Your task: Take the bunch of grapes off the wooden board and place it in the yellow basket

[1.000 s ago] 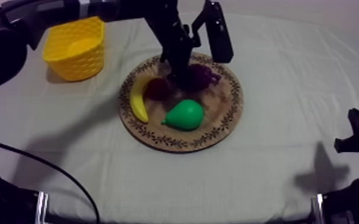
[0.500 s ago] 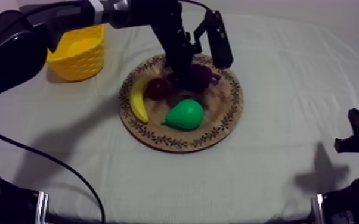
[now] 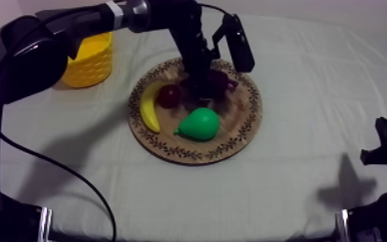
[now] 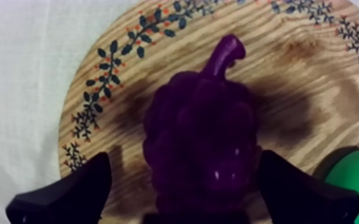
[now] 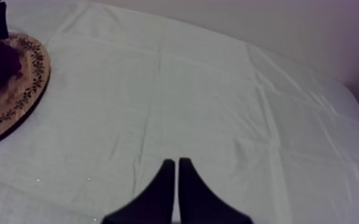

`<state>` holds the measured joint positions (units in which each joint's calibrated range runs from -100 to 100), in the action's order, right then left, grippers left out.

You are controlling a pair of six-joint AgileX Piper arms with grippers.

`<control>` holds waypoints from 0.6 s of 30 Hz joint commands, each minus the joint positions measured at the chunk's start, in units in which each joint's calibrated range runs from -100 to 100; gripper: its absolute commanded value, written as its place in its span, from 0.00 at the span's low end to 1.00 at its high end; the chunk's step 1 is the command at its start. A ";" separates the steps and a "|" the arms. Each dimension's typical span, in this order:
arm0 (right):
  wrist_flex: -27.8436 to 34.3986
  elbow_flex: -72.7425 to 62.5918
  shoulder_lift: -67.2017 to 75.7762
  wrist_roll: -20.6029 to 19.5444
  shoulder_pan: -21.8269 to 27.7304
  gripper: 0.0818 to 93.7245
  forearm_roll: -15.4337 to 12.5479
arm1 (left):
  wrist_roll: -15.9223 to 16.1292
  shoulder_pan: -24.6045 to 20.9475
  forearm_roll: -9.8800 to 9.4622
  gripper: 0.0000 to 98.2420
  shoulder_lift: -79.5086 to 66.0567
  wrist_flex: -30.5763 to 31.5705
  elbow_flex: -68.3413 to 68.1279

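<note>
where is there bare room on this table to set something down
Bare cloth lies between the board and the right gripper, and along the near edge in front of the board. Crowded: the board, with banana, small red fruit, pear and grapes under the left gripper; the basket sits far left.

The purple grapes (image 4: 203,137) lie on the wooden board (image 4: 313,77), stem pointing away, between our left gripper's (image 4: 185,198) spread fingers. The yellow basket (image 3: 92,61) stands upright, well apart from it.
</note>
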<state>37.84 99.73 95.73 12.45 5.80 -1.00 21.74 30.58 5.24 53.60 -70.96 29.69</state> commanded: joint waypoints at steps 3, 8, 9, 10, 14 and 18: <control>-0.02 0.04 0.02 -0.02 0.02 0.00 0.00 | 0.04 -0.02 0.08 0.92 0.32 -0.24 0.32; -0.02 0.04 0.02 -0.02 0.02 0.00 0.00 | -0.15 0.09 0.00 0.92 0.88 -0.55 1.06; -0.02 0.04 0.02 -0.02 0.02 0.00 0.00 | -0.19 0.11 -0.01 0.92 1.04 -0.69 1.27; -0.02 0.04 0.02 -0.02 0.02 0.00 0.00 | -0.21 0.12 -0.02 0.92 1.18 -0.85 1.46; -0.02 0.04 0.02 -0.02 0.02 0.00 0.00 | -0.47 0.18 -0.12 0.92 1.84 -1.43 2.22; -0.02 0.04 0.02 -0.02 0.02 0.00 0.00 | -0.62 0.21 -0.16 0.91 2.49 -2.08 3.02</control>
<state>37.85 99.73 95.73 12.45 5.80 -1.00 21.13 30.75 5.09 56.01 -72.86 32.69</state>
